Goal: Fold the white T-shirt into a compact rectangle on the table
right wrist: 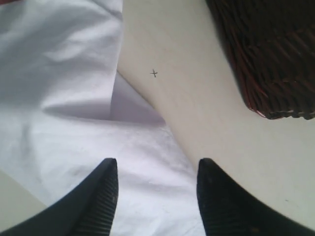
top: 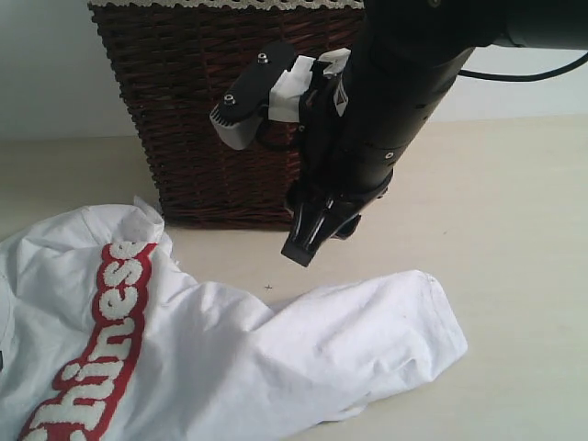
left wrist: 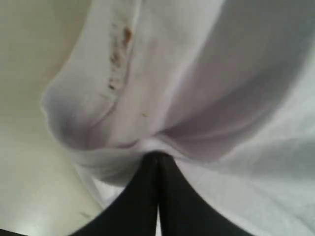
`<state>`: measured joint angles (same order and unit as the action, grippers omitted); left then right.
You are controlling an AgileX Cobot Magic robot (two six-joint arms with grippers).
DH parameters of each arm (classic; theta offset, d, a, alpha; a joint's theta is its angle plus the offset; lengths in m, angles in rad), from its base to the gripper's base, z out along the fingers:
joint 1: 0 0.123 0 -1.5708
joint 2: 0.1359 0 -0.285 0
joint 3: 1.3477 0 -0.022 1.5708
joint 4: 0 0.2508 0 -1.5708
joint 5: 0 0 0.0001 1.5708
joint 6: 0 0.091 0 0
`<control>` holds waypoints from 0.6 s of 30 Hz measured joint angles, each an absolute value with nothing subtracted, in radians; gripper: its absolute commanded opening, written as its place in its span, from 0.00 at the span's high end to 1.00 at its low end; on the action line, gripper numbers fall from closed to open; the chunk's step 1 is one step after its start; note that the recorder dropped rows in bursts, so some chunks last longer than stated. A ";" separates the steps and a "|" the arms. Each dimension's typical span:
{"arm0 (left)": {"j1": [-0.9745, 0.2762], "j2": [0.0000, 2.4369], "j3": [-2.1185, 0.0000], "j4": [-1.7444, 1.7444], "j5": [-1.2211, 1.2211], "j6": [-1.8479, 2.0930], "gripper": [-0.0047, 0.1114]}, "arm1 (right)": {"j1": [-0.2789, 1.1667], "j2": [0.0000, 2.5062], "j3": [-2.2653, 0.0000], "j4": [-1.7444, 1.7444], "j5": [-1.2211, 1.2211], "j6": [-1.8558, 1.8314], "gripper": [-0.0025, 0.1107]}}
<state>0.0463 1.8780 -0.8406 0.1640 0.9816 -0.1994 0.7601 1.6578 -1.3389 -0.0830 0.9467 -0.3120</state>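
Observation:
The white T-shirt (top: 276, 358) lies crumpled on the table (top: 514, 276), its red-edged letters (top: 110, 331) at the left and one sleeve reaching right. My right gripper (top: 308, 243) hangs well above the sleeve's far edge, in front of the basket. In the right wrist view it (right wrist: 157, 164) stands open over the cloth (right wrist: 64, 98), with nothing between the fingers. In the left wrist view my left gripper (left wrist: 157, 157) is shut, with a bunched fold of the shirt (left wrist: 197, 73) pinched at its tips. That gripper is outside the exterior view.
A dark brown wicker basket (top: 202, 110) with a white lace rim stands at the back, close behind the right arm, and its corner (right wrist: 266, 49) shows in the right wrist view. A tiny cross mark (top: 268, 287) is on the bare table between basket and shirt.

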 measured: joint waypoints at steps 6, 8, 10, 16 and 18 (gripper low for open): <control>0.141 1.927 -0.953 0.195 0.988 -0.173 0.96 | 0.760 1.658 -1.339 -0.083 0.947 -0.312 0.54; 0.176 1.933 -0.983 0.201 0.954 -0.173 0.96 | 0.760 1.658 -1.339 -0.083 0.950 -0.312 0.54; 0.226 1.938 -1.024 0.201 0.913 -0.173 0.96 | 0.760 1.658 -1.339 -0.132 0.949 -0.282 0.54; 0.242 1.759 -1.066 -0.118 0.699 0.063 0.96 | 0.708 1.679 -1.339 -0.672 1.026 0.286 0.56; 0.222 1.680 -1.068 -0.272 0.657 0.180 0.96 | 0.675 1.686 -1.330 -0.678 1.008 0.317 0.58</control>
